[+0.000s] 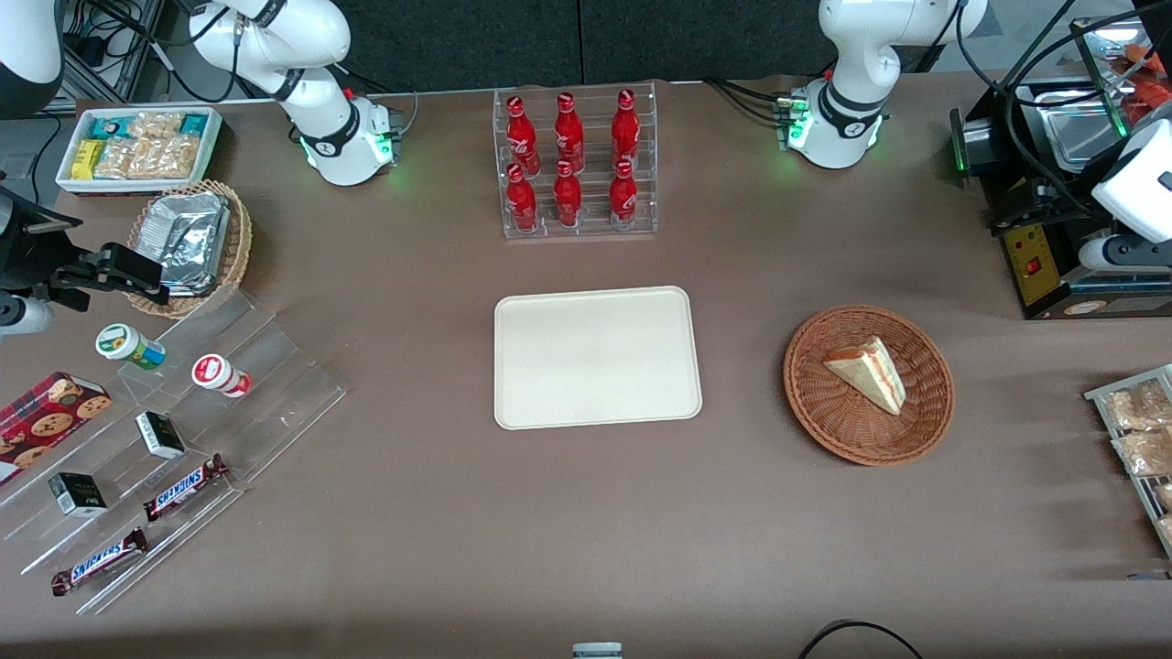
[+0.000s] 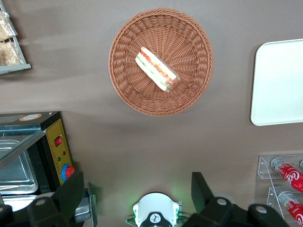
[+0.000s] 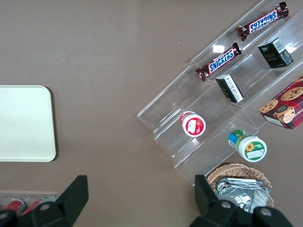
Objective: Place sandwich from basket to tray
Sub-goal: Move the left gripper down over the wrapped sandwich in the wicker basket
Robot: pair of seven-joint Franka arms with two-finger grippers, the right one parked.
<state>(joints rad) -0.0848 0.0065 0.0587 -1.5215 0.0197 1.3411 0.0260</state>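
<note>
Snack bars (image 1: 137,522) lie on the left in the front view, then the bare cream tray (image 1: 597,357), then the brown basket (image 1: 925,426) with the sandwich (image 1: 870,371) inside. High above the basket hangs the gripper (image 2: 137,198), fingers (image 2: 71,191) wide apart, holding nothing.

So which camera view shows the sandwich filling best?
The left wrist view: the sandwich in the basket shows its filling edge, below the open gripper. The front view shows mostly bread; the right wrist view shows none.
</note>
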